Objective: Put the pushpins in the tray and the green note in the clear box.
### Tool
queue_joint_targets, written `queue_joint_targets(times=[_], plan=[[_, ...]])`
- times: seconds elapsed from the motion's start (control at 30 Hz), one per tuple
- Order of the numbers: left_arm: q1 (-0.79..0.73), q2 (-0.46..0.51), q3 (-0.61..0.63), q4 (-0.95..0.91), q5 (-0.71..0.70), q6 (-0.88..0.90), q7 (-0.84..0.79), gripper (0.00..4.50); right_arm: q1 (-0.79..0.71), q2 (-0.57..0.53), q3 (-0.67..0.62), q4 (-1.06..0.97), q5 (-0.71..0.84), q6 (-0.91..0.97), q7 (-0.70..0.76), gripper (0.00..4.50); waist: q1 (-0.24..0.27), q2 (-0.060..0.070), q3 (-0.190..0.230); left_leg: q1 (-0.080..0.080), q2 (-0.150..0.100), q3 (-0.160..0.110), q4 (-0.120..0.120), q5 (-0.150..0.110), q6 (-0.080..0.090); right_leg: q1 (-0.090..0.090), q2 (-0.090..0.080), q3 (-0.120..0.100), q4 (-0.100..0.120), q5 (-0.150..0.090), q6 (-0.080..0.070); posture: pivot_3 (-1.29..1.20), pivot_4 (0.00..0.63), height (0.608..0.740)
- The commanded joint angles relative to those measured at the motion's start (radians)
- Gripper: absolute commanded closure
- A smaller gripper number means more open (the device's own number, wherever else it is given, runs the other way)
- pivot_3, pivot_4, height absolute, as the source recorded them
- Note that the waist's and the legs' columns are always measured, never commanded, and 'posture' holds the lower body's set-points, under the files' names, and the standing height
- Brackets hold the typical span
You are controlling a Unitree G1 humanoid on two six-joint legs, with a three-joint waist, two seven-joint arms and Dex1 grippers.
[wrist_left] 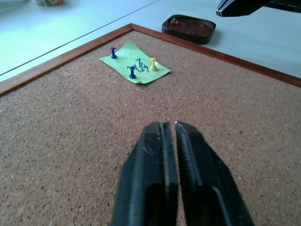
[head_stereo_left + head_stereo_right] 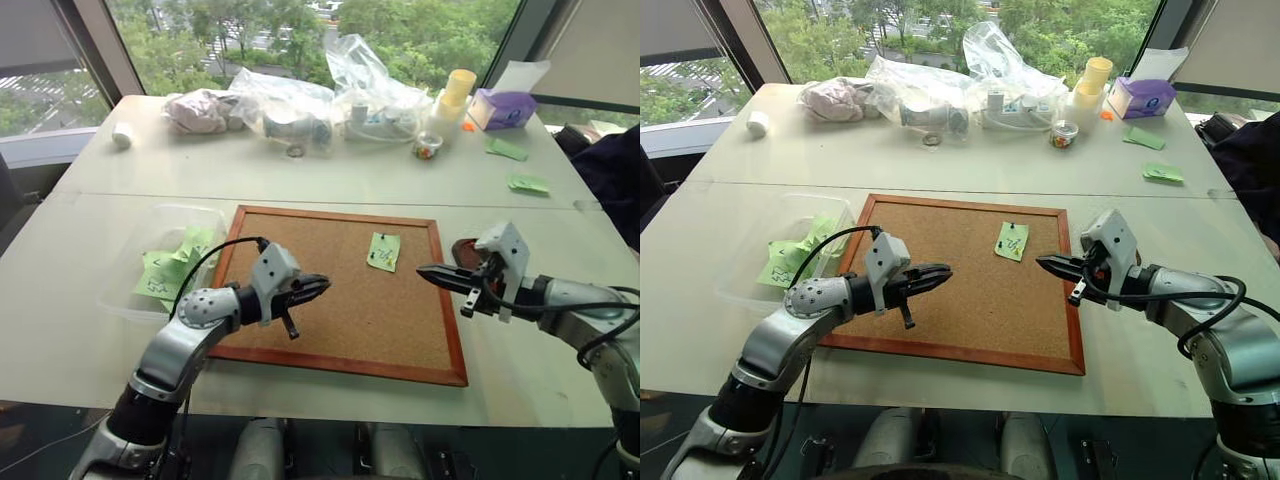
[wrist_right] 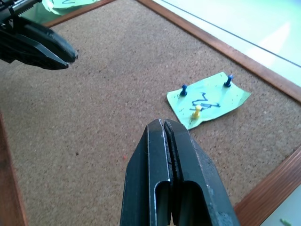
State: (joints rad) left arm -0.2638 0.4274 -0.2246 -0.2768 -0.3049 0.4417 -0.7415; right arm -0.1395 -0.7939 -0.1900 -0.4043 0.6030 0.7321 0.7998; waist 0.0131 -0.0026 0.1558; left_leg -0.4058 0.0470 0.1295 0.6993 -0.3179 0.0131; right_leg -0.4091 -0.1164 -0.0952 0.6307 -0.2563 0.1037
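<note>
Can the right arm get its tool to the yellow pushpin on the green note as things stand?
Probably yes. The right tool hovers over the corkboard aimed near the green note, with bare cork between it and the yellow pushpin. Its fingers are shut, so it must open first.

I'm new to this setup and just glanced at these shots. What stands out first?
The wood-framed corkboard at the table's centre, with a green note pinned near its far right corner by two blue pushpins and one yellow. Both grippers, left and right, hang shut above it, pointing toward each other.
</note>
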Motion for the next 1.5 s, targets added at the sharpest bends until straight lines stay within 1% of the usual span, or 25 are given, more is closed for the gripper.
queue_joint_targets(times=[0.03,0.13,0.27,0.47,0.57,0.63,0.67,0.7,0.93,1.33,1.4,1.43,1.47,1.5], plan=[[-0.049,-0.034,-0.022,0.049,0.033,-0.039,0.010,4.47,-0.049,0.019,0.023,0.024,-0.019,-0.023,-0.016,4.50,0.000,0.000,0.000,0.000,0.000,0.000,0.000,0.000,0.000,0.000,0.000,0.000,0.000,0.000,0.000,0.00,0.150,0.740],[-0.066,-0.049,-0.032,0.085,0.051,-0.045,0.004,4.47,-0.097,0.036,0.046,0.054,-0.032,-0.015,-0.031,4.50,-0.001,0.000,0.000,0.000,0.000,0.000,0.000,0.000,0.000,0.000,0.000,0.000,0.000,0.000,0.000,0.00,0.150,0.740],[-0.064,-0.064,-0.082,0.169,0.115,-0.070,0.014,4.47,-0.216,0.090,0.097,0.177,-0.102,-0.027,-0.094,4.50,-0.003,0.000,0.000,0.000,0.000,0.001,0.000,0.000,0.000,0.000,0.000,0.000,0.000,0.000,0.000,0.00,0.150,0.740],[-0.049,-0.090,-0.080,0.238,0.140,-0.099,0.028,4.47,-0.327,0.142,0.152,0.274,-0.127,0.010,-0.108,4.50,0.000,0.000,0.000,0.000,0.000,0.001,0.000,0.000,0.000,0.000,0.000,0.000,0.000,0.000,0.000,0.00,0.150,0.740],[-0.049,-0.095,-0.077,0.249,0.147,-0.109,0.034,4.50,-0.361,0.162,0.184,0.314,-0.150,-0.003,-0.096,3.66,0.001,0.001,-0.001,0.000,0.000,0.001,0.001,0.000,0.000,0.000,0.000,0.000,0.001,0.000,0.000,0.00,0.150,0.740],[-0.047,-0.098,-0.072,0.247,0.145,-0.110,0.039,4.50,-0.388,0.171,0.229,0.373,-0.212,-0.041,-0.112,2.76,-0.001,0.001,-0.001,0.000,0.000,0.001,0.001,0.000,0.000,0.001,0.000,0.000,0.001,0.000,0.000,0.00,0.150,0.740],[-0.046,-0.099,-0.069,0.246,0.144,-0.111,0.041,4.50,-0.400,0.179,0.241,0.399,-0.231,-0.052,-0.116,2.15,-0.001,0.001,-0.001,0.001,0.000,0.001,0.001,0.000,0.000,0.001,0.000,0.000,0.001,0.000,0.000,0.00,0.150,0.740],[-0.045,-0.099,-0.067,0.245,0.144,-0.112,0.043,4.50,-0.414,0.190,0.250,0.428,-0.244,-0.066,-0.116,1.72,-0.001,0.001,-0.001,0.001,0.000,0.001,0.001,0.000,0.000,0.001,0.000,0.000,0.001,0.000,0.000,0.00,0.150,0.740],[-0.037,-0.102,-0.061,0.238,0.146,-0.115,0.052,4.50,-0.484,0.263,0.267,0.599,-0.306,-0.148,-0.102,1.72,-0.001,0.002,-0.001,0.001,0.000,0.002,0.001,0.000,0.000,0.001,0.000,0.000,0.001,0.000,0.000,0.00,0.150,0.740],[-0.011,-0.098,-0.055,0.195,0.146,-0.093,0.073,4.50,-0.539,0.323,0.279,0.774,-0.376,-0.240,-0.064,1.72,-0.011,0.002,-0.001,0.001,0.000,0.003,0.000,0.001,-0.001,0.000,0.000,0.000,0.001,0.000,0.000,0.00,0.150,0.740],[-0.008,-0.097,-0.054,0.190,0.146,-0.090,0.075,4.50,-0.541,0.328,0.281,0.783,-0.387,-0.250,-0.060,2.24,-0.013,0.002,-0.001,0.001,0.000,0.003,0.000,0.001,-0.002,0.000,0.000,0.000,0.001,0.000,0.000,0.00,0.150,0.740],[-0.007,-0.097,-0.053,0.187,0.147,-0.089,0.076,4.50,-0.541,0.330,0.280,0.785,-0.391,-0.252,-0.059,2.61,-0.014,0.002,-0.001,0.001,0.000,0.003,0.000,0.001,-0.002,0.000,0.000,0.000,0.001,0.000,0.000,0.00,0.150,0.740],[-0.005,-0.097,-0.053,0.186,0.147,-0.088,0.076,4.50,-0.540,0.330,0.280,0.783,-0.394,-0.255,-0.055,3.15,-0.014,0.002,-0.001,0.001,0.000,0.003,0.000,0.001,-0.002,0.000,0.000,0.000,0.001,0.000,0.000,0.00,0.150,0.740],[-0.005,-0.097,-0.052,0.186,0.147,-0.087,0.077,4.50,-0.538,0.328,0.279,0.778,-0.398,-0.257,-0.053,3.53,-0.015,0.002,-0.001,0.001,0.000,0.003,0.000,0.001,-0.002,0.000,0.000,0.000,0.001,0.000,0.000,0.00,0.150,0.740]])
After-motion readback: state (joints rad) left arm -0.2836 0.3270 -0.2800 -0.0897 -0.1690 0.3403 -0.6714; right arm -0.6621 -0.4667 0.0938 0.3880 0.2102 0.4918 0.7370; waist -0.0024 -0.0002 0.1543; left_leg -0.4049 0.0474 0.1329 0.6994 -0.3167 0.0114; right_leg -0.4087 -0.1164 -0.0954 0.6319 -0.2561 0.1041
